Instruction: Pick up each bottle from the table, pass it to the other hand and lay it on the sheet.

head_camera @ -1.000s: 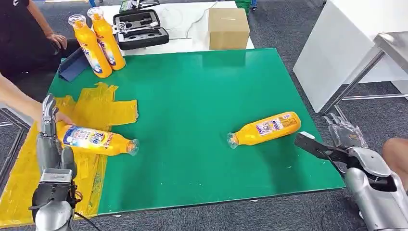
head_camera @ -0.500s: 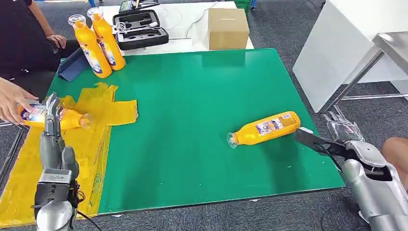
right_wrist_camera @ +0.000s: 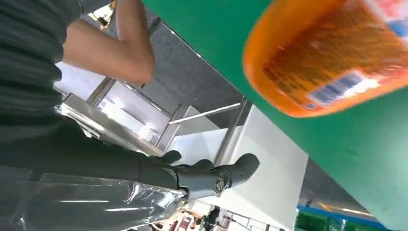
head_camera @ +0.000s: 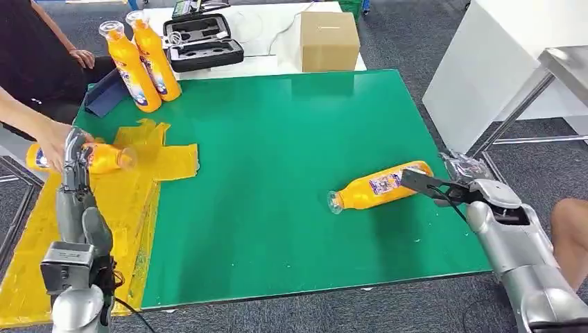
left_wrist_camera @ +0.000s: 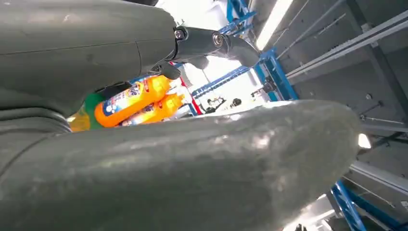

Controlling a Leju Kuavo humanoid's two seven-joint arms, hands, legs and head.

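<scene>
An orange bottle [head_camera: 381, 186] lies on its side on the green table [head_camera: 277, 152], cap to the left; the right wrist view has its base [right_wrist_camera: 332, 57] close up. My right hand [head_camera: 444, 184] is at that base, fingers [right_wrist_camera: 211, 175] spread and holding nothing. My left hand [head_camera: 73, 159] stands upright and empty over the yellow sheet [head_camera: 125, 201]. Just behind it a person's hand [head_camera: 52, 139] holds another orange bottle [head_camera: 100, 158] above the sheet's far edge. Two more bottles [head_camera: 142, 62] stand upright at the table's back left corner, and the pair [left_wrist_camera: 134, 96] appears past my left fingers [left_wrist_camera: 211, 41].
A black case [head_camera: 201, 41] and a cardboard box [head_camera: 329, 40] sit on the white table beyond the green one. A blue folder [head_camera: 104, 94] leans at the back left. A white cabinet [head_camera: 485, 69] stands to the right, and a person's knee [head_camera: 572, 225] is by my right arm.
The person took the bottle from beside my left hand and carried it to the sheet's far left. My right hand moved in to the lying bottle's base.
</scene>
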